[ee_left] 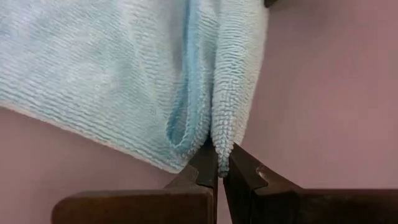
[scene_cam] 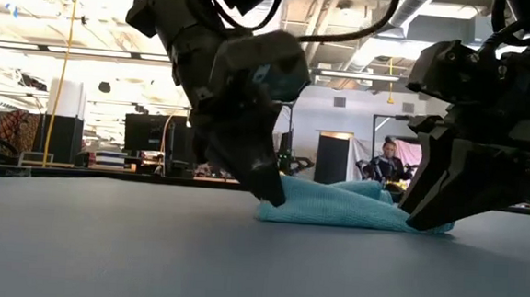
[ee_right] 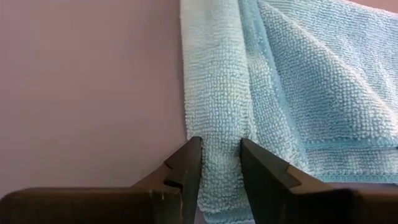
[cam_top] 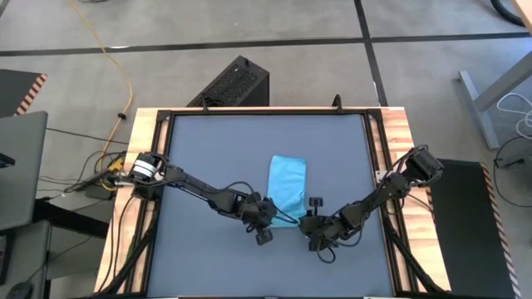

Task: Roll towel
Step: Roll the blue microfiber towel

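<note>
The sky-blue towel (cam_top: 288, 183) lies folded into a narrow strip at the middle of the dark grey tabletop (cam_top: 216, 149), its long sides running from far to near. It rests flat, with its near end bunched up (scene_cam: 354, 205). Both grippers are at that near end. My left gripper (cam_top: 280, 218) comes from the left and is shut on the cloth. My right gripper (cam_top: 306, 219) comes from the right, with a thick fold of the towel between its fingers. My left gripper pinches a thin raised fold at the towel's near end (ee_left: 222, 142) between its two fingertips. It slants down from the table's left. The fold holds several layers. The cloth beyond it lies slack on the table. My right gripper holds a thick folded band along the towel's near end (ee_right: 219, 134) between its two fingers (ee_right: 189, 163). It slants down from the right, and the fingers lie along the band. The towel stays on the table.
Bare tabletop surrounds the towel on every side. A wooden frame (cam_top: 143, 166) borders the table. A black box (cam_top: 233, 83) stands on the floor past the far edge. In the low view a person (scene_cam: 388, 163) sits far back in the room.
</note>
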You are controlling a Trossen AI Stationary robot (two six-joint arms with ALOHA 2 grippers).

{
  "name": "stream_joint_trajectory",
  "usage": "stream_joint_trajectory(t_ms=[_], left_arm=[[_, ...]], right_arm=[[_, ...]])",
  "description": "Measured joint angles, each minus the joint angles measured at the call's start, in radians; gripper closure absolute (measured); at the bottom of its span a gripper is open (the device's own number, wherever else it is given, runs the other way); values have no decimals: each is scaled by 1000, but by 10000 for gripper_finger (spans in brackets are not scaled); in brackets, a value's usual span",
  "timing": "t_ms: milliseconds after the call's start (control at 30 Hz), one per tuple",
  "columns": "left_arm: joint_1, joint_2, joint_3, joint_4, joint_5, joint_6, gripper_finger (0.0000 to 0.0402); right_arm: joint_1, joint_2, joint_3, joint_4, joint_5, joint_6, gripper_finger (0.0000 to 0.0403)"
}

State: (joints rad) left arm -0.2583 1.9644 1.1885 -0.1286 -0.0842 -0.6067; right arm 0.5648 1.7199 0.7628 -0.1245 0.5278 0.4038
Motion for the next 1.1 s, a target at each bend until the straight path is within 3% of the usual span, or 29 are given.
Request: stream_joint_trajectory(t_ms=[167, 300, 467, 633, 733, 933, 1100], left_arm=[[-34, -18, 10, 15, -67, 164, 399], [-40, -28, 52, -39, -76, 227, 371], [-3, -14, 70, -203, 23, 200, 294], [-17, -24, 77, -240, 12, 325, 203], [-43, -40, 123, -273, -82, 414, 167], [-122, -53, 235, -287, -332, 682, 153], [-107, -43, 243, -239, -266, 786, 152]], right_arm=[[0, 1, 0, 1, -1, 19, 264], [-1, 1, -1, 1, -2, 41, 264], [-3, 1, -1, 0, -3, 41, 264], [-3, 1, -1, -1, -3, 41, 264], [-3, 1, -1, -1, -3, 42, 264], [-4, 2, -1, -2, -3, 42, 264], [-5, 2, -1, -2, -4, 42, 264]])
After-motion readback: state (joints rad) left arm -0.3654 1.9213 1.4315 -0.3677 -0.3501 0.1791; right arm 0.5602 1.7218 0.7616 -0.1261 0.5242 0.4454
